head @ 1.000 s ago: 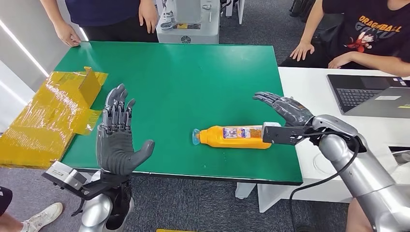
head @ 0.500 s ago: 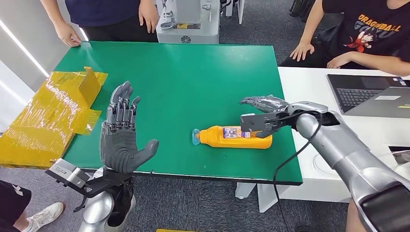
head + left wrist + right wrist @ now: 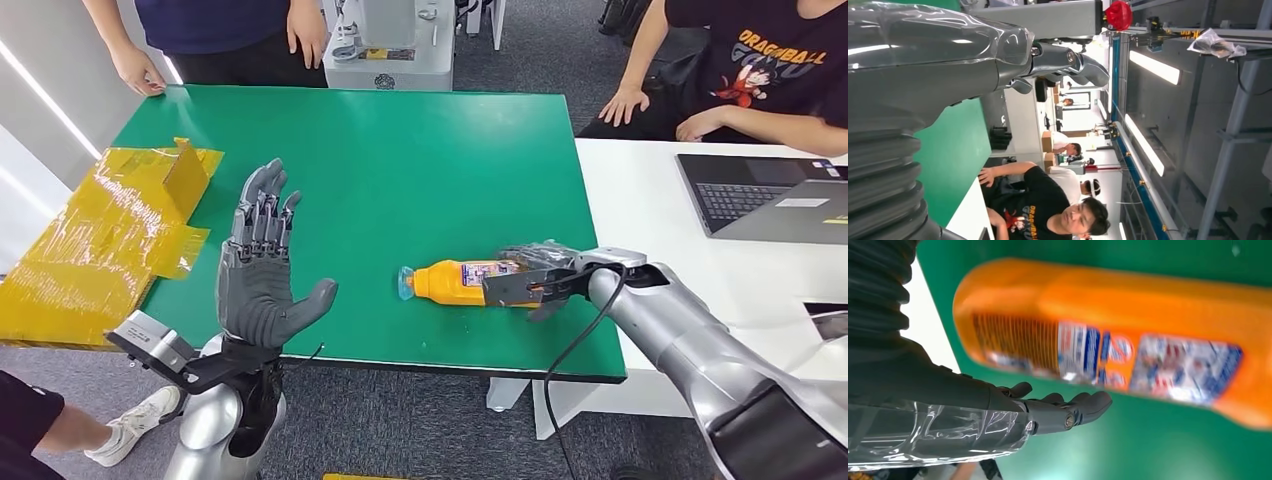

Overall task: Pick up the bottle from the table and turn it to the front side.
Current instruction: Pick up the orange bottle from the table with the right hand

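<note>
Reaching in from the right, the right hand (image 3: 540, 275) lies low over the base end of the bottle (image 3: 462, 281), its fingers draped across the far side and the thumb hanging at the near side; whether it truly grips the bottle cannot be told, and the close wrist picture shows the fingers (image 3: 1068, 412) apart from the blurred label. The orange bottle lies on its side on the green table (image 3: 400, 150), near the front edge and toward the right, its clear cap pointing left. At the front left, the left hand (image 3: 262, 268) stands upright over the table's edge, palm facing right, fingers spread and holding nothing. Yellow wrapped cardboard (image 3: 110, 235) rests at the left edge. Farther right, a laptop (image 3: 760, 195) sits on a white table (image 3: 650, 190). Beyond the far edge stand a person (image 3: 215, 35) and a seated person (image 3: 760, 75).
</note>
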Available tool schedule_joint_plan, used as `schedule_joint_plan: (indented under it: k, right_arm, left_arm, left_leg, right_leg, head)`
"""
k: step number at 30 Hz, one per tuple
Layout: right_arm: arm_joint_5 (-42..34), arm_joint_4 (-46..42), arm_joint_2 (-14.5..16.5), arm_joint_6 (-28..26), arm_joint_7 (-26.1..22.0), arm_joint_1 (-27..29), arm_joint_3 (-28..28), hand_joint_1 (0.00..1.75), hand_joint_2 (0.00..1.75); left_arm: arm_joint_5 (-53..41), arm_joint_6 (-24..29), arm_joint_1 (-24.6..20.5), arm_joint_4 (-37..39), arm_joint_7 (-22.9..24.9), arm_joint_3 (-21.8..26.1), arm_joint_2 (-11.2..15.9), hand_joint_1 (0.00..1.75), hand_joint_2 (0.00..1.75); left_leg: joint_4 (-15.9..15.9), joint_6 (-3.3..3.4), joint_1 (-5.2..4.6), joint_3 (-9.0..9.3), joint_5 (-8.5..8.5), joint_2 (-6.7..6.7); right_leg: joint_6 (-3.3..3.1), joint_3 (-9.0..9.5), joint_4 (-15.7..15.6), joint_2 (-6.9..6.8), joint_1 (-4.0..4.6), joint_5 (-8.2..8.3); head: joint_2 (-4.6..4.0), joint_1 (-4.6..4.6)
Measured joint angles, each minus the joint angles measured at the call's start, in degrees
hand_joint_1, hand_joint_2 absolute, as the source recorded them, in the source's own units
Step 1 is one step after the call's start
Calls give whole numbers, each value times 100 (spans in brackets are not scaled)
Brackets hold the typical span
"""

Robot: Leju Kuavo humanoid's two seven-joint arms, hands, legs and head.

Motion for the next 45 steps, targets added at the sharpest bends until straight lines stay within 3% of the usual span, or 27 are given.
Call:
schedule_joint_plan:
  k: [14, 33, 34, 37, 38, 45]
  right_arm:
    - [61, 233, -149, -260, 218, 257, 60, 0, 175]
    - [274, 263, -100, -600, 255, 333, 172, 0, 175]
    - [316, 265, -91, -672, 274, 341, 188, 10, 175]
    - [435, 276, -66, -795, 299, 353, 223, 131, 175]
    - [476, 282, -62, -819, 298, 353, 235, 164, 175]
    - [531, 309, -60, -1079, 181, 356, 280, 174, 175]
  left_arm:
    - [84, 60, -19, 144, 30, -71, 51, 0, 175]
    - [78, 103, -9, 149, 31, -71, 87, 0, 175]
    - [73, 111, -4, 154, 32, -71, 87, 0, 175]
    - [39, 103, 7, 186, 34, -71, 86, 0, 175]
    - [26, 84, 8, 200, 34, -71, 85, 0, 175]
    - [-14, -22, 4, 307, 31, -69, 85, 0, 175]
  left_leg:
    - [0, 0, 1, 5, 0, 1]
    - [1, 0, 1, 21, 0, 1]
    - [1, 0, 1, 20, 0, 1]
    - [1, 0, 1, 20, 0, 1]
    - [1, 0, 1, 20, 0, 1]
    - [1, 0, 1, 19, 0, 1]
  right_leg:
    - [0, 5, 0, 2, 0, 0]
    - [0, 23, 0, 2, 1, 0]
    - [0, 22, 0, 2, 0, 0]
    - [0, 22, 0, 2, 0, 0]
    - [0, 22, 0, 2, 0, 0]
    - [0, 21, 0, 2, 0, 0]
  head:
    - [0, 0]
    - [0, 0]
    - [0, 0]
    - [0, 0]
    - [0, 0]
    - [0, 1]
